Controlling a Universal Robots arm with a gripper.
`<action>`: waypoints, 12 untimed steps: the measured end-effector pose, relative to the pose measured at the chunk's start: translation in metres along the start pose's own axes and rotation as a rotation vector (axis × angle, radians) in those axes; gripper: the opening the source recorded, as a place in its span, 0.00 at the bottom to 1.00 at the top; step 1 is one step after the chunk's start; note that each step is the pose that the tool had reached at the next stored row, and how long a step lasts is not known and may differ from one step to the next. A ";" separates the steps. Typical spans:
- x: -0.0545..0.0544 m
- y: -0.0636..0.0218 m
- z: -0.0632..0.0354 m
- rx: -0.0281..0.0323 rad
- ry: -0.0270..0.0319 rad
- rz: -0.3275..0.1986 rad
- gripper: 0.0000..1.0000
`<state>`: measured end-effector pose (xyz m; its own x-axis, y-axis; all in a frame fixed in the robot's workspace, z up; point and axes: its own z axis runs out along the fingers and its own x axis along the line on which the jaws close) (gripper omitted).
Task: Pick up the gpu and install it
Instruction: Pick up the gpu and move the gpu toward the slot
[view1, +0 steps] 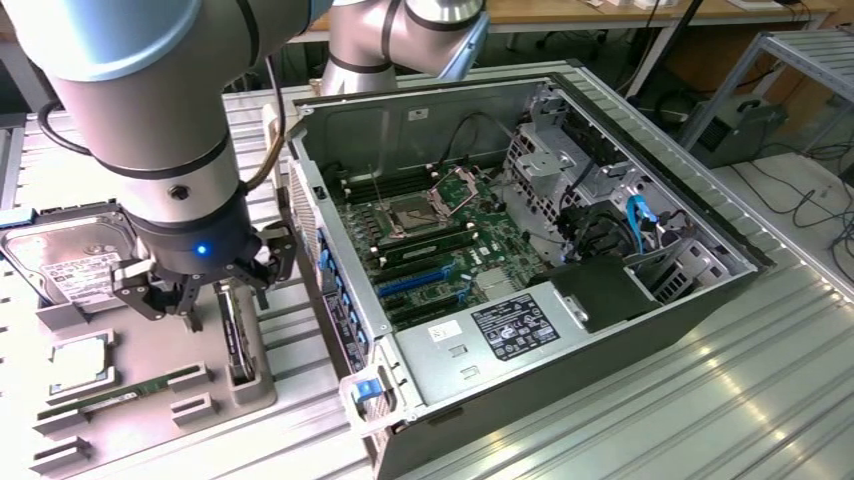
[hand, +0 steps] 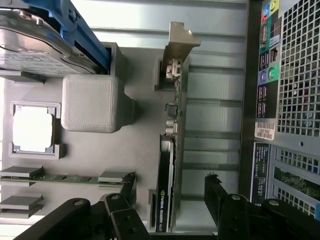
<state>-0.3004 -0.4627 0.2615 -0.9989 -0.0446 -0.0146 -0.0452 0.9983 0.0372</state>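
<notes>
The gpu (view1: 239, 340) is a dark card standing on its long edge in a slot of the grey parts tray (view1: 147, 430), at the exterior view's left. In the wrist view the gpu (hand: 167, 170) carries a green and white label, and its silver bracket (hand: 176, 42) is at the far end. My gripper (view1: 220, 300) hangs just above the card, open. One black finger (hand: 127, 192) and the other finger (hand: 216, 197) stand on either side of the card without touching it; the gripper (hand: 171, 182) holds nothing.
The open computer case (view1: 694, 300) lies beside the tray, with the motherboard and blue card slots (view1: 407, 283) exposed; its perforated back panel (hand: 295, 100) is close. On the tray sit a hard drive (view1: 74, 260), a CPU (view1: 80, 365) and a green RAM stick (view1: 120, 393).
</notes>
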 end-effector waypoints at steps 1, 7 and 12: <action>0.000 0.0003 0.0014 0.0000 0.0000 0.000 0.66; 0.001 0.0012 0.0108 0.0000 0.0000 0.000 0.66; 0.002 0.0014 0.0174 0.0000 0.0000 0.000 0.66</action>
<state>-0.3022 -0.4607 0.2441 -0.9989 -0.0445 -0.0146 -0.0451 0.9983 0.0372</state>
